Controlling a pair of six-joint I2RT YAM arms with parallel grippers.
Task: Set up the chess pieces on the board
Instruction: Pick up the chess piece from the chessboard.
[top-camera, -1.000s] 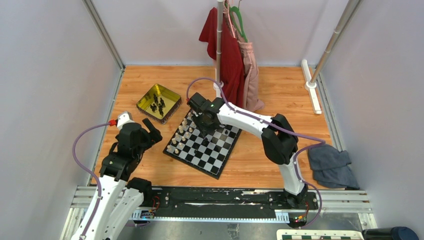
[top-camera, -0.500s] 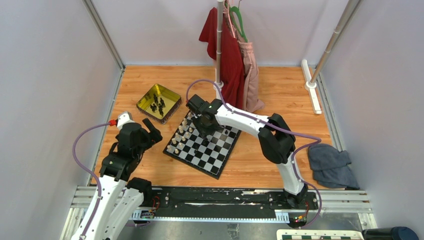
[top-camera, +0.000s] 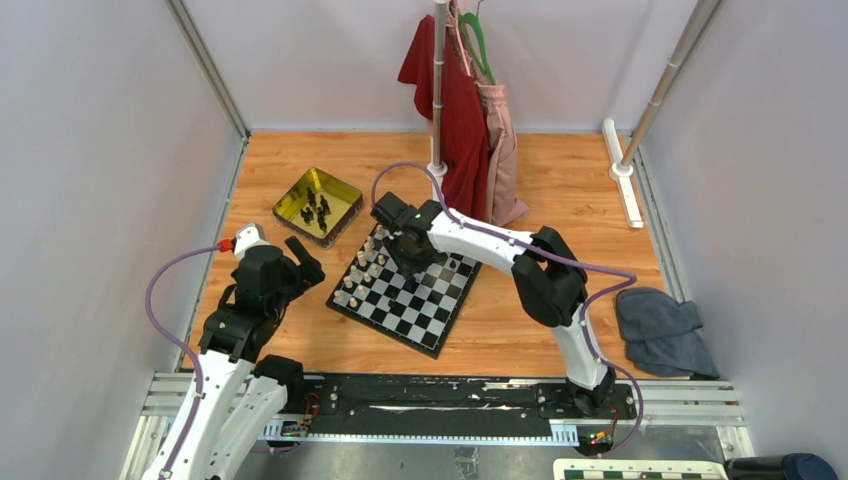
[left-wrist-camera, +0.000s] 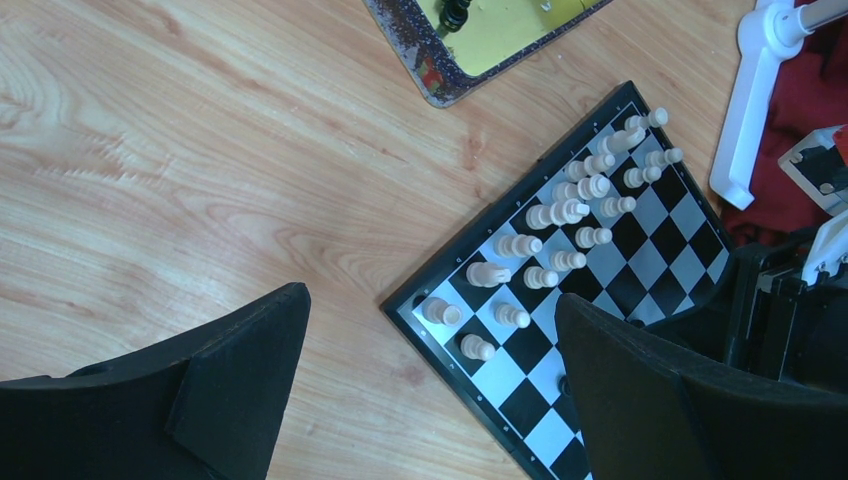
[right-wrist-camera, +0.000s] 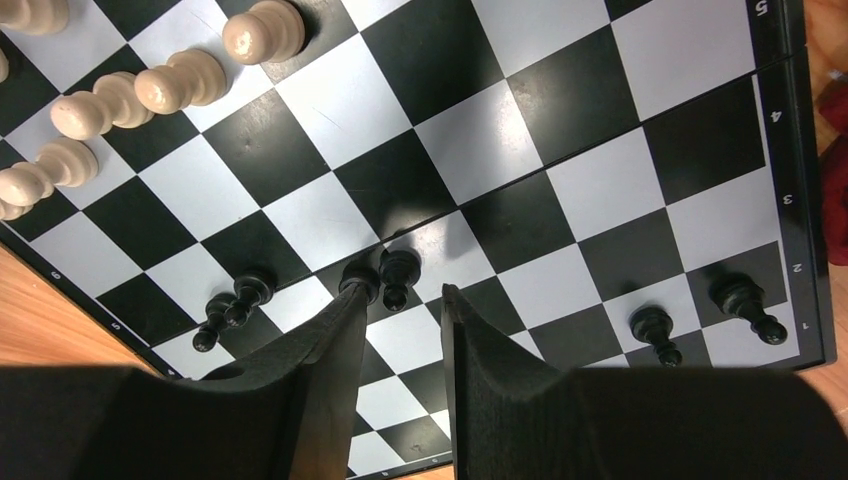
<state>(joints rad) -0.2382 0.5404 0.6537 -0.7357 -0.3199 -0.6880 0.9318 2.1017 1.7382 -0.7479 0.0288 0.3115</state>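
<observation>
My right gripper (right-wrist-camera: 402, 288) hangs low over the board (right-wrist-camera: 600, 180), near its middle. Its jaws stand apart. A black pawn (right-wrist-camera: 398, 268) stands upright on the board between the fingertips, close against one finger, and I can see a gap to the other, so nothing is clamped. Five more black pieces (right-wrist-camera: 655, 330) stand on the board, three to the left of my fingers and two to the right. The white pieces (right-wrist-camera: 150, 90) stand in two rows along one side.

My left gripper (left-wrist-camera: 430, 300) hovers over the wooden table (top-camera: 580, 200), left of the board, with its jaws spread wide and nothing between them.

The rest of the black pieces lie in the gold tray (top-camera: 295, 189), which sits on the table just beyond the board's far left corner.
</observation>
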